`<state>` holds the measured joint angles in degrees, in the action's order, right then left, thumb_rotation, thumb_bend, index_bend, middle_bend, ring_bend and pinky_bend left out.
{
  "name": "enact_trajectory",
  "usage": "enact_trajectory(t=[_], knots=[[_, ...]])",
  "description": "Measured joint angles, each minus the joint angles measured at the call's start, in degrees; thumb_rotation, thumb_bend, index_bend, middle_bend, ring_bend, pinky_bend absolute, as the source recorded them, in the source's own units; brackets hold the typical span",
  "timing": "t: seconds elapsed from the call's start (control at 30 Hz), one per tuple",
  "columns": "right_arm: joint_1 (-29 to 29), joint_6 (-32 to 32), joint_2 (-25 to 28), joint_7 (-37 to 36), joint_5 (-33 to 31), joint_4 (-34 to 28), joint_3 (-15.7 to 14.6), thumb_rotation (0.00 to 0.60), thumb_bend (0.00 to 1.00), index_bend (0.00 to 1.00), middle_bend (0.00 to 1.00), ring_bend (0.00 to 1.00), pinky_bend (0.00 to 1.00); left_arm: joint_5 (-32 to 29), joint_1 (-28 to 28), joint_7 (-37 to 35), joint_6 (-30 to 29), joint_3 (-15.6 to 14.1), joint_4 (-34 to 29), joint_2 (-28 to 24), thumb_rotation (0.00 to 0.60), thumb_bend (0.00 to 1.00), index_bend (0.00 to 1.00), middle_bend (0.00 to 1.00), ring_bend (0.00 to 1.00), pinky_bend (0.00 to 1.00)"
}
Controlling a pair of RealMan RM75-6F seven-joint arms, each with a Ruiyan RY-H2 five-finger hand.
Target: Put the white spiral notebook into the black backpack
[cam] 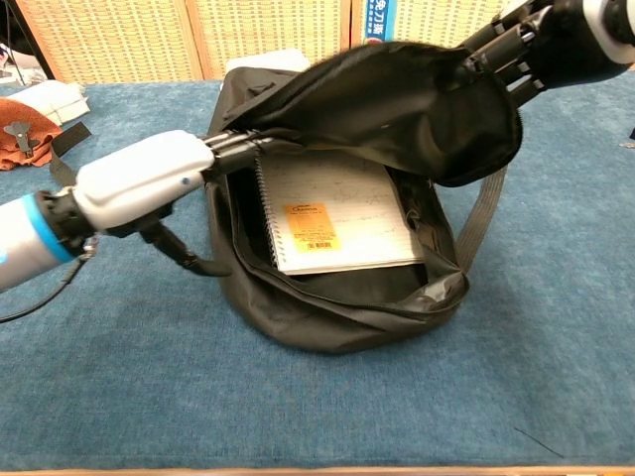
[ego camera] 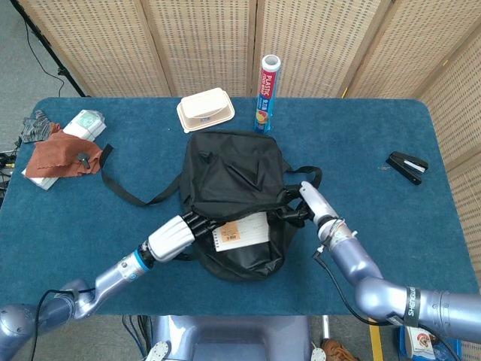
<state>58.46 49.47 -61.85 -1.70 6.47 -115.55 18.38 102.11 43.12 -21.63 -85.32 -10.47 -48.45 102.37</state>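
Note:
The black backpack [ego camera: 233,169] [cam: 342,307] lies in the middle of the blue table, its mouth facing me. The white spiral notebook [ego camera: 242,231] [cam: 337,220] lies flat inside the opening with its orange label up. My left hand [ego camera: 174,236] [cam: 149,180] is at the bag's left rim. Its dark fingers [cam: 236,149] are stretched out straight toward the notebook's spiral corner, and their tips are hidden under the flap. My right hand [ego camera: 308,201] [cam: 531,45] grips the backpack's flap [cam: 397,99] and holds it up over the opening.
A beige food box [ego camera: 204,109] and a plastic wrap roll [ego camera: 268,81] stand just behind the bag. A black stapler [ego camera: 407,167] lies at the right. A brown cloth [ego camera: 64,156] over a bundle sits at the left edge. A strap [ego camera: 124,192] trails left from the bag.

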Motion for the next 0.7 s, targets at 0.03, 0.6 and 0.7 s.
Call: enact_trajectory(t=[0.03, 0.6, 0.7], knots=[[-0.19, -0.01, 0.05, 0.01, 0.02, 0.02, -0.09, 0.6, 0.77, 0.6, 0.46, 0.36, 0.59, 0.32, -0.33, -0.2, -0.76, -0.26, -1.54, -1.36, 0.6, 0.05, 0.0, 0.0, 0.0, 0.2], [-7.99, -3.97, -0.99, -3.77, 16.33, -3.92, -1.99, 0.6, 0.04, 0.02, 0.0, 0.0, 0.01, -1.13, -7.92, -4.93, -9.37, 1.46, -13.71, -19.72, 0.6, 0.05, 0.0, 0.0, 0.0, 0.2], [-10.32, -6.83, -1.33, -5.15, 22.61, -3.91, -2.62, 0.6, 0.0, 0.0, 0.0, 0.0, 0.0, -2.97, -9.16, -6.28, -8.81, 2.63, -12.16, -19.74, 0.6, 0.05, 0.0, 0.0, 0.0, 0.2]])
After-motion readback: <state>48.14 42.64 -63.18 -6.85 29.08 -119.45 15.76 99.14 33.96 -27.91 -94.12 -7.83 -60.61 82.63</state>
